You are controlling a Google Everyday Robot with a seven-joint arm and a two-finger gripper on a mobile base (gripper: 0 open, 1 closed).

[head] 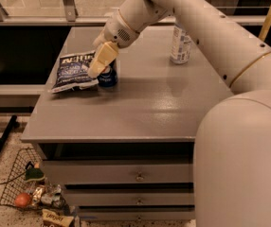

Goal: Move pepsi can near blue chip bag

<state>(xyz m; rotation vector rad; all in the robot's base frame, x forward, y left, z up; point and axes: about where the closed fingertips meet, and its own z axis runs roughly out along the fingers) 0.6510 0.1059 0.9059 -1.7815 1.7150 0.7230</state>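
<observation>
Robot body (244,164): a big pale rounded shell filling the lower right of the frame, nearest the camera.
Wire basket (7,193): on the speckled floor at the lower left, beside the foot of the counter; it holds small odds and ends, among them a round orange-red thing and something green.
Tan bag (55,219): lying on the floor at the bottom edge, just right of the basket.
Drawers (126,174): stacked under the counter top, each with a small knob in the middle, all closed.
Counter (140,108): grey flat top across the middle of the frame, carrying the things below.
Pepsi can (109,78): upright on the left part of the counter, dark blue, touching or just beside the right edge of the blue chip bag; its top is hidden behind the end effector.
Blue chip bag (71,72): lying flat at the left edge of the counter, white lettering facing up.
End effector (97,69): tan, angled down to the left, right over the top of the can; whether it is apart, together or clamped on the can, I cannot tell.
Arm (197,27): thick and pale, running from the upper middle down to the right.
Bottle (180,44): clear plastic, upright toward the far right of the counter, well apart from the can.
Railing (69,1): metal posts across the top left, behind the counter.
</observation>
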